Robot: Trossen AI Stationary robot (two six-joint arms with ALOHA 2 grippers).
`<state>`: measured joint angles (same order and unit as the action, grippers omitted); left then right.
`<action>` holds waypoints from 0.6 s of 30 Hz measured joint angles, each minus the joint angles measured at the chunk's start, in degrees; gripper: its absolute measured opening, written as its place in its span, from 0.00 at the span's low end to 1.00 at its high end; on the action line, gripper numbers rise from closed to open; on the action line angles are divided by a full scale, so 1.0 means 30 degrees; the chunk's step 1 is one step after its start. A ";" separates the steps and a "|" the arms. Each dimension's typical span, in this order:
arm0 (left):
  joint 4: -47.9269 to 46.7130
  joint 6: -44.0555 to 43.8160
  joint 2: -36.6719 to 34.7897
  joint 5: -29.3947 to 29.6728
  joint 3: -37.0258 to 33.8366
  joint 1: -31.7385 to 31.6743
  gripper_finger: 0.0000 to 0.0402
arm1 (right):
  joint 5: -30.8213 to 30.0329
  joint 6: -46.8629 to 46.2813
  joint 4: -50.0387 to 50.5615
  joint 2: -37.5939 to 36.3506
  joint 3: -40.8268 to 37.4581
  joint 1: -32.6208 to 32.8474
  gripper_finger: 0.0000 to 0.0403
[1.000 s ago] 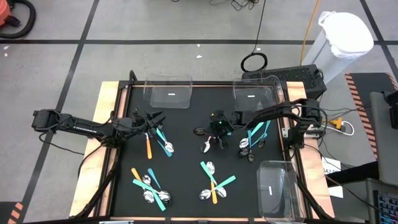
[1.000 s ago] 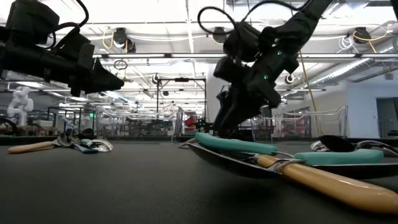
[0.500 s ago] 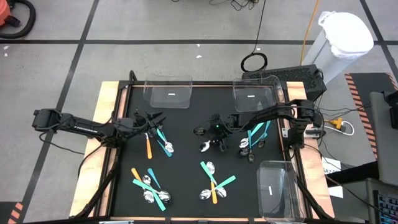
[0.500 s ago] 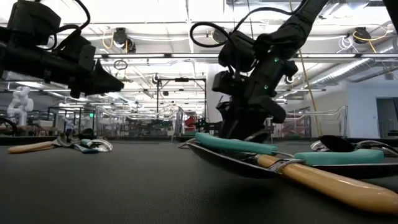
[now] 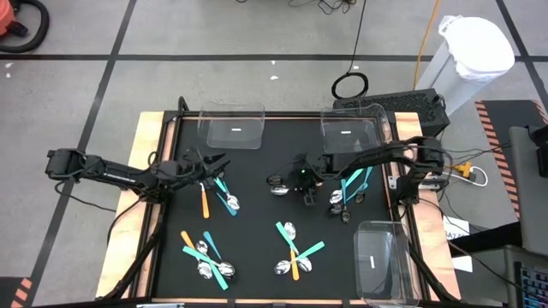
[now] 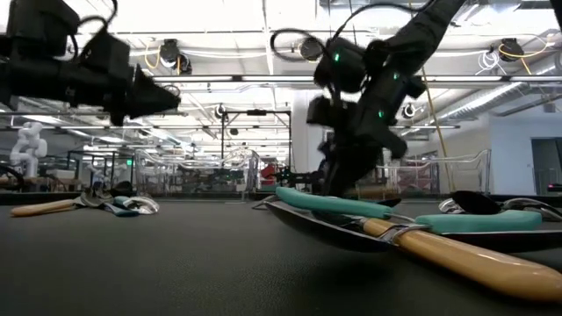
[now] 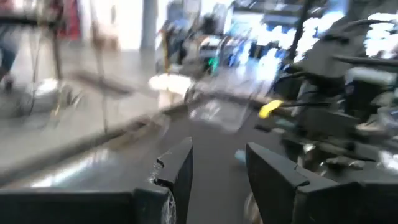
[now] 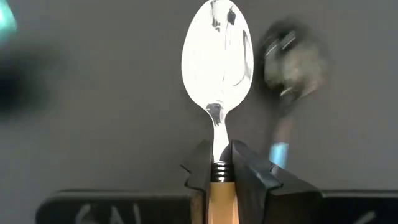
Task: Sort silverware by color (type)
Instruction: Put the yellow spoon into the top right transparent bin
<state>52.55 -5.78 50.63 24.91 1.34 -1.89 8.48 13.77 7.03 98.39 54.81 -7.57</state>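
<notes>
Now that the right gripper [image 8: 217, 163] has closed on the orange-handled spoon [image 8: 217, 62], pinching its neck between the fingers, lifting can follow.

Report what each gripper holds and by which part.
The right gripper is shut on an orange-handled spoon, clamped at the neck where handle meets metal. The left gripper is open and holds nothing.

Bare black mat [image 5: 257, 184] mid-table between spoon clusters; clear bins [image 5: 232, 126] along edges.
</notes>
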 joint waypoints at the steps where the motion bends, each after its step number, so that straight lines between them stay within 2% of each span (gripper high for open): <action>1: 0.0341 0.0484 -0.0005 0.0006 0.0178 -0.0007 0.37 | 0.0016 -0.0156 0.0161 -0.0628 0.0008 -0.0080 0.10; 5: 0.0227 0.2104 0.0234 0.0017 0.1620 -0.0015 0.37 | -0.0541 -0.0598 0.1267 -0.3446 0.0035 -0.0700 0.10; 10: 0.0115 0.4590 0.1685 -0.0023 0.3959 -0.0141 0.37 | -0.4816 -0.0753 0.3290 -0.6917 0.0064 -0.1976 0.11; 14: -0.1345 0.5044 0.2805 -0.0038 0.6014 -0.0982 0.37 | -0.7768 -0.0664 0.5206 -0.8645 0.0064 -0.3626 0.11; 18: -0.3926 0.5082 0.3797 -0.0620 0.8239 -0.2130 0.37 | -0.7911 -0.0339 0.7216 -0.9289 0.0064 -0.5664 0.11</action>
<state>40.77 9.46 62.02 23.05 26.06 -8.28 -15.25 12.75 28.67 70.53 55.00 -24.56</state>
